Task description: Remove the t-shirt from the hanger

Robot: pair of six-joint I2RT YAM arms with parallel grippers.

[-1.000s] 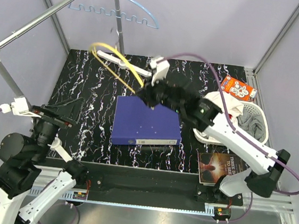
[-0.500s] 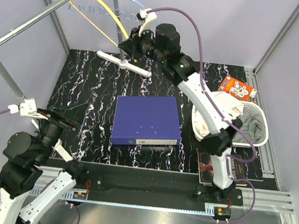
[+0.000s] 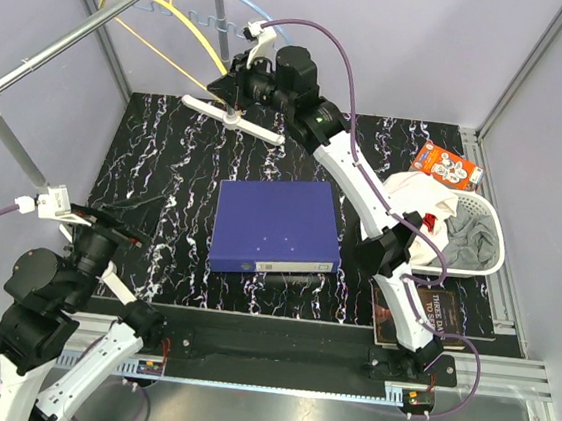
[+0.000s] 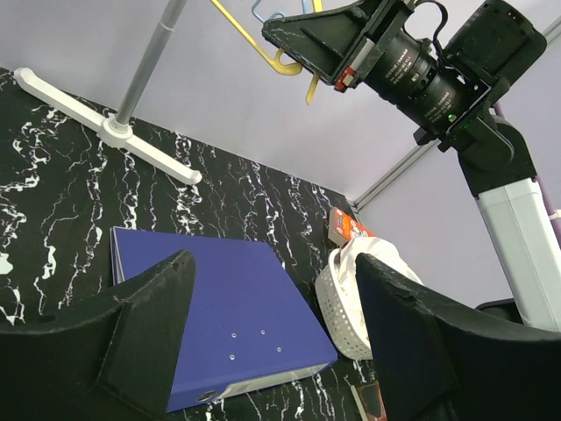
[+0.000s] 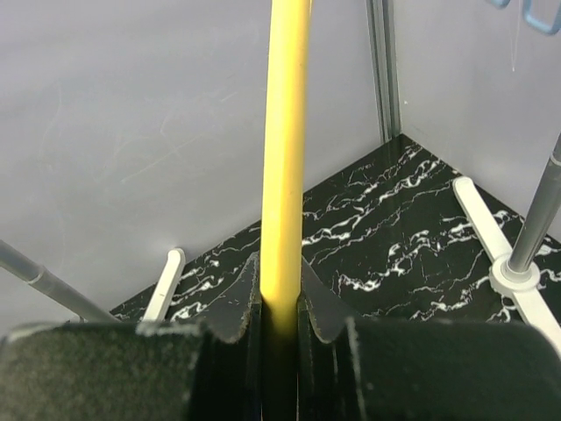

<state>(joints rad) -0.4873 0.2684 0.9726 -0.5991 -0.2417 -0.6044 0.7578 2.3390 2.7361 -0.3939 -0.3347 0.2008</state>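
Yellow hanger [image 3: 206, 42] hangs bare, high by the rail [image 3: 90, 20], pinched in the right gripper [image 3: 232, 87]. A white garment [image 3: 411, 191], likely the t-shirt, lies in the basket [image 3: 460, 273].

Left wrist: the left gripper [image 4: 276, 303] is spread wide and holds nothing above the blue binder [image 4: 219, 324].

Right wrist: the jaws press on the hanger's thin bar, which could swivel or slip, so the hook might miss the rail.
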